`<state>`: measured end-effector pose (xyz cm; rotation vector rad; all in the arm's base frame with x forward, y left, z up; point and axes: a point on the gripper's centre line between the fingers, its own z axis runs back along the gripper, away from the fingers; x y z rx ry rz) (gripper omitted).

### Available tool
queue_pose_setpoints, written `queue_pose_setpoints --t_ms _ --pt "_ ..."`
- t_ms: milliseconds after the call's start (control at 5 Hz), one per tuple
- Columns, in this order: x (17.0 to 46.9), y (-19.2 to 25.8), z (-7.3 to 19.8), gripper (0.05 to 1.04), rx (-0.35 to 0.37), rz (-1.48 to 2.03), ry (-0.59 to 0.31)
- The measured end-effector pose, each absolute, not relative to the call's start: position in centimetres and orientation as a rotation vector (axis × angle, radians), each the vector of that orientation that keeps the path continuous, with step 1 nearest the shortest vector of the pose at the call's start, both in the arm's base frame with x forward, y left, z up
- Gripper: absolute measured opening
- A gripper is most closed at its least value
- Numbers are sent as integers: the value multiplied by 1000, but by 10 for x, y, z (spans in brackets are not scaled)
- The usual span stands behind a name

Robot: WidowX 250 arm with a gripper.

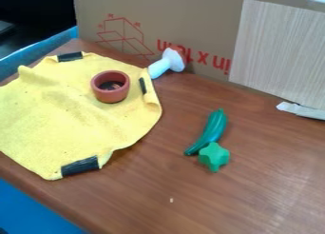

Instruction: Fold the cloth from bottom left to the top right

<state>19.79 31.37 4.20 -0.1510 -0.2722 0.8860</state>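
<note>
The yellow cloth [60,119] lies spread over the left part of the table, somewhat wrinkled, with its right edge bent up a little. Dark strips mark its upper left edge, its right edge and its bottom corner. On its upper right part stands a small reddish-brown pot [110,95] with something dark inside.
A white mushroom-like object [166,63] stands beside the cloth's upper right edge. Right of the cloth, a green curved vegetable [213,128] touches a green star-shaped piece [215,157]. A cardboard wall [190,19] closes off the back of the wooden table [209,204].
</note>
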Motion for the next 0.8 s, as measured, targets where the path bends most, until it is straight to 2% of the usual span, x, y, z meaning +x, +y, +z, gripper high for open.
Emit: queue_pose_setpoints --t_ms 200,400,800 --pt "198 306 46 740 -161 858 -286" --pt "199 305 42 982 -117 854 -282" --pt "205 306 24 1001 -62 851 -249"
